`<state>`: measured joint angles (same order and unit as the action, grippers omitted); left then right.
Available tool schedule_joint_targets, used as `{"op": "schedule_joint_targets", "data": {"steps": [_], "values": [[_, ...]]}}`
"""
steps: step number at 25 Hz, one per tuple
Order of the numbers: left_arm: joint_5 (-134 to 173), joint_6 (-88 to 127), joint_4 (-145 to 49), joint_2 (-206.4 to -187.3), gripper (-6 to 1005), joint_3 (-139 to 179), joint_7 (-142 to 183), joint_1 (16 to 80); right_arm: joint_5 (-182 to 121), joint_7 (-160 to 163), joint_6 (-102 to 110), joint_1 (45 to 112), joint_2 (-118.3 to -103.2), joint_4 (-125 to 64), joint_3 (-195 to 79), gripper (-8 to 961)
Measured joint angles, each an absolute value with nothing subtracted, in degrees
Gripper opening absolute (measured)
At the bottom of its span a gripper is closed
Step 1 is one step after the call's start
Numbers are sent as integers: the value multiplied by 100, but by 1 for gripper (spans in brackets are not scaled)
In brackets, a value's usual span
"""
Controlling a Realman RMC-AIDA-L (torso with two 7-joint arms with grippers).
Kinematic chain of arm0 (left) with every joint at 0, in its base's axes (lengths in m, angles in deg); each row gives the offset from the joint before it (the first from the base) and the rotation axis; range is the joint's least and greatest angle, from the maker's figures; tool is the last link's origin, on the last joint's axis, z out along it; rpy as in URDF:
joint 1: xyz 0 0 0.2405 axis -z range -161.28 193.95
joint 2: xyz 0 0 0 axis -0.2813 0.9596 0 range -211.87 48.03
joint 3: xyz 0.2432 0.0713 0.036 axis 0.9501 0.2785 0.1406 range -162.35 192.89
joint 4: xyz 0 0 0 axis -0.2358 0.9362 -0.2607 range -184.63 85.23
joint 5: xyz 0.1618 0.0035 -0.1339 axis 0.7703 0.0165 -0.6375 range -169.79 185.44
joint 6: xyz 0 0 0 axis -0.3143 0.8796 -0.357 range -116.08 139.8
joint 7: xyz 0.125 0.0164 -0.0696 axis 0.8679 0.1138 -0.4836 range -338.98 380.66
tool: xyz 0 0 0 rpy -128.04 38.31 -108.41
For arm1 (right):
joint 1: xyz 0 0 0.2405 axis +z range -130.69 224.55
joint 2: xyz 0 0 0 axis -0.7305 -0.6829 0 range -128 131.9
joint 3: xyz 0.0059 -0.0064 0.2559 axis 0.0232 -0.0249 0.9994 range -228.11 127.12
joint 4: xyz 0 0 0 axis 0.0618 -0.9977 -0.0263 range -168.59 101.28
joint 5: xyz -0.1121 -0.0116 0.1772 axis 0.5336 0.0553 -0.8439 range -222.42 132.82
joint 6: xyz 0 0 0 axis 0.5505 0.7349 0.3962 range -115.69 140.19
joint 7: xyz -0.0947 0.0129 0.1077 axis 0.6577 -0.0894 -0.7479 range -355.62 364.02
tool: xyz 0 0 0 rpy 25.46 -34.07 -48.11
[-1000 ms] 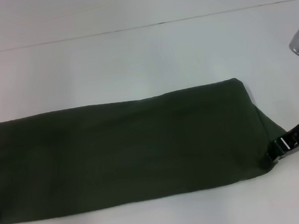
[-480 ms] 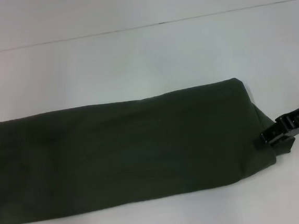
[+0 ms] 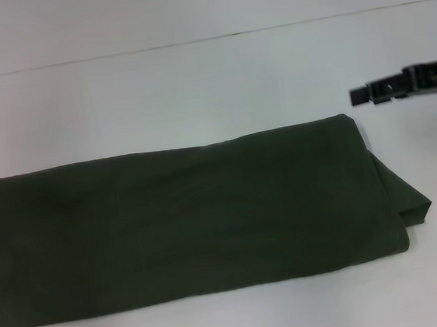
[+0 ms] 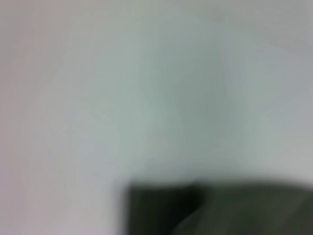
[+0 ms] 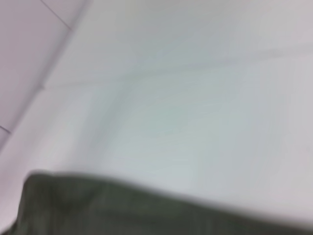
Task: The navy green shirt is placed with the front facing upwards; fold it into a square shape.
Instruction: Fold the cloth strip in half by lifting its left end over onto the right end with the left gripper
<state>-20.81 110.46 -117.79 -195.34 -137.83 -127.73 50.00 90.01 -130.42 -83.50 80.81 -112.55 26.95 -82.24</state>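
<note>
The navy green shirt [image 3: 193, 223] lies flat on the white table as a long folded band, plain green side up, running from the left edge of the head view to the right. A small lower layer sticks out at its right end [image 3: 410, 208]. My right gripper [image 3: 359, 94] hovers beyond the band's far right corner, apart from the cloth, with nothing in it that I can see. The left wrist view shows a blurred corner of the shirt [image 4: 220, 210]. The right wrist view shows an edge of the shirt [image 5: 122, 208]. My left gripper is out of view.
The white table [image 3: 196, 81] stretches behind the shirt up to a thin dark seam line [image 3: 230, 34]. A narrow strip of table shows in front of the shirt.
My right gripper has left the shirt's right end, where it was a second ago, and moved up and away to the far right. The shirt's right end now lies flat.
</note>
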Motion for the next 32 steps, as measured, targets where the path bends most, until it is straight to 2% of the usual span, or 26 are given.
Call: {"op": "schedule_joint_targets", "data": {"steps": [3, 5, 7, 10, 12, 19, 24, 32], "values": [[-2929, 10972, -11462, -19534, 757, -14014, -12444, 4932, 8565, -12548, -7914, 8089, -11317, 2405, -8180, 681], [-3550, 10915, -11099, -19498, 793, -14085, -12174, 4869, 8197, -12250, -7619, 8104, -11286, 2028, -8172, 683], [-3746, 10912, -10920, -19471, 795, -14006, -12021, 4844, 7880, -12095, -7415, 8104, -11157, 1613, -8163, 686], [-3681, 10921, -10928, -19471, 798, -13796, -11910, 4810, 7520, -11860, -7441, 8117, -10868, 1040, -8204, 689], [-3669, 10910, -10950, -19481, 798, -13732, -11876, 4793, 7429, -11795, -7543, 8133, -10779, 905, -8209, 692], [-3642, 10928, -10983, -19535, 789, -13518, -11597, 4741, 7412, -11833, -7536, 8107, -10833, 1006, -8236, 641], [-3637, 11110, -11022, -19529, 783, -13280, -11596, 4737, 7410, -11865, -7639, 8141, -10850, 1029, -8293, 647], [-2342, 10986, -10835, -19258, 777, -13282, -12702, 4912, 7589, -12242, -7801, 8172, -10777, 1102, -8726, 644]]}}
